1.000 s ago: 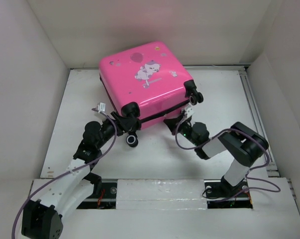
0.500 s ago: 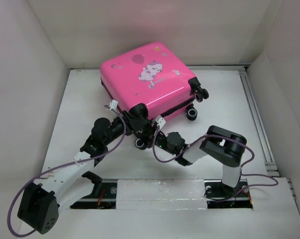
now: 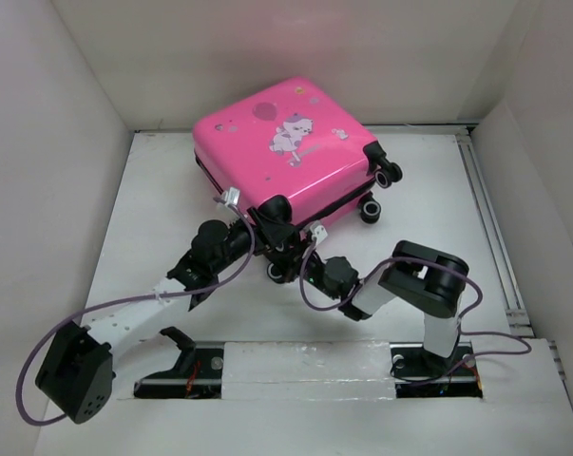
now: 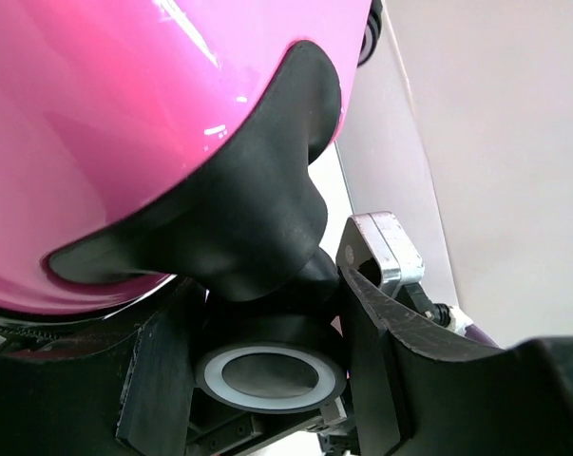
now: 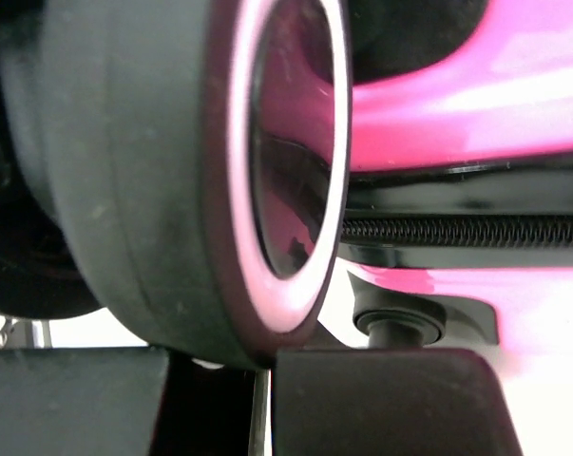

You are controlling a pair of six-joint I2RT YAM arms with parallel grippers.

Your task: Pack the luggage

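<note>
The hot-pink luggage (image 3: 286,157) lies closed on the white table, sticker side up, zipper seam (image 5: 467,231) shut. My left gripper (image 3: 267,236) is at its near-left corner. In the left wrist view its fingers (image 4: 372,332) sit on both sides of a black wheel (image 4: 272,370), under the black corner trim (image 4: 248,218) and pink shell (image 4: 124,114). My right gripper (image 3: 315,255) is shut just right of that corner. Its closed tips (image 5: 267,399) lie right under another black wheel (image 5: 143,161), which fills that view.
Two more wheels (image 3: 391,176) (image 3: 370,211) stick out at the luggage's right corner. White walls close in the table on the left, back and right. A rail (image 3: 486,218) runs along the right side. The arm bases sit on the front bar (image 3: 305,366).
The luggage has turned a little, its near-left corner going right. My left gripper went right with the corner wheel in it. My right arm moved left to the near-left corner.
</note>
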